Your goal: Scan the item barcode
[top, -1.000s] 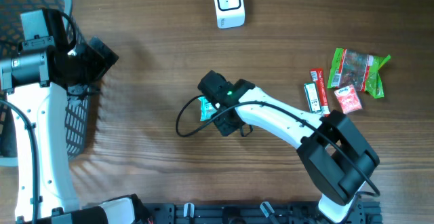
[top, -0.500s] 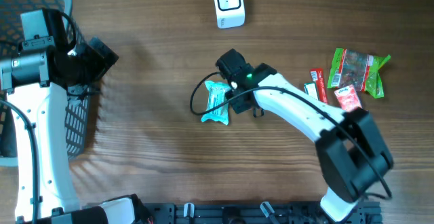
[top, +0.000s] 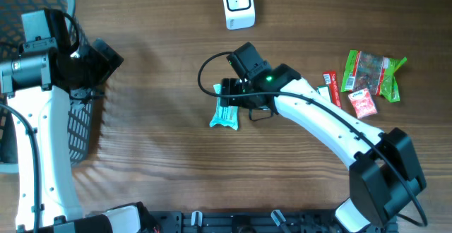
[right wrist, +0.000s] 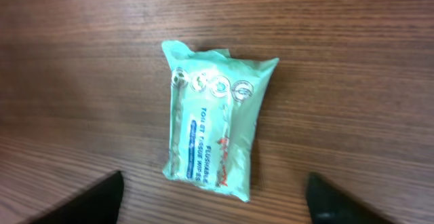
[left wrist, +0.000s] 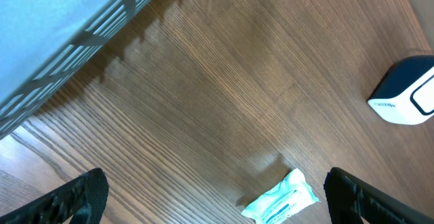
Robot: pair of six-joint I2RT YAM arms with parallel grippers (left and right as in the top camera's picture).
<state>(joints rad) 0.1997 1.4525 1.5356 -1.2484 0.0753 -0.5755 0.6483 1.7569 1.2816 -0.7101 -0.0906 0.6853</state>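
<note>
The item, a pale green pack of flushable wipes point(top: 226, 113), lies flat on the wooden table, printed side up; no barcode shows on this face. In the right wrist view the pack point(right wrist: 217, 119) sits just ahead of my right gripper point(right wrist: 220, 203), whose jaws stand wide open on either side, holding nothing. From overhead my right gripper point(top: 234, 92) hovers over the pack's far end. The white barcode scanner point(top: 238, 4) stands at the back centre, also in the left wrist view point(left wrist: 407, 91). My left gripper point(left wrist: 217, 203) is open and empty, far left beside the basket.
A grey mesh basket point(top: 78, 130) occupies the left edge under the left arm. At the right lie a green snack bag point(top: 371, 74), a small red packet point(top: 362, 102) and two slim boxes point(top: 328, 95). A black cable loops off the right wrist.
My right gripper has opened and risen a little, still over the wipes pack. The pack still rests on the table. The left arm has not moved.
</note>
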